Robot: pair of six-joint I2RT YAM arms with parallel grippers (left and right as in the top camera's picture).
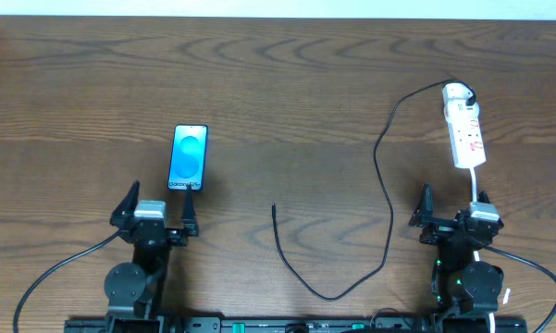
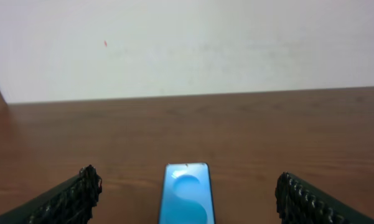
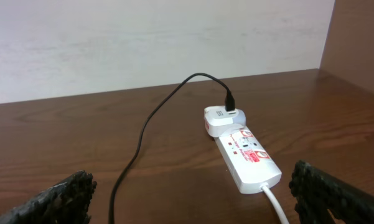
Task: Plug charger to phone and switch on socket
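I count one phone [image 1: 189,157], one charger [image 1: 386,199], one socket [image 1: 464,134] and two grippers, all on or over one brown table [image 1: 296,83].

The left gripper [image 1: 162,192] has its fingers [image 2: 74,196] spread wide with nothing between them. The phone lies flat just ahead of them, screen up. From overhead it sits nearer the inner finger. In the left wrist view it lies midway between the two fingers, and the bottom edge cuts off its near end.

The right gripper [image 1: 453,196] is spread wide too and holds nothing. The socket lies ahead of its fingers [image 3: 323,193], towards the outer one, and touches neither. Its white cord [image 1: 473,180] runs back in between them.

The charger's plug tip [image 1: 274,207] lies loose on the table between the two arms. It is well apart from both pairs of fingers and nearer the left pair. It is not in the phone. From the tip the cable loops towards me, then climbs past the right inner finger to a white adapter [image 3: 223,119] at the socket's far end.

Only the overhead view shows me the tip and the whole run of cable. Only the right wrist view shows the red markings clearly and the black plug seated in the adapter. I cannot tell from any view how the socket's switch is set.
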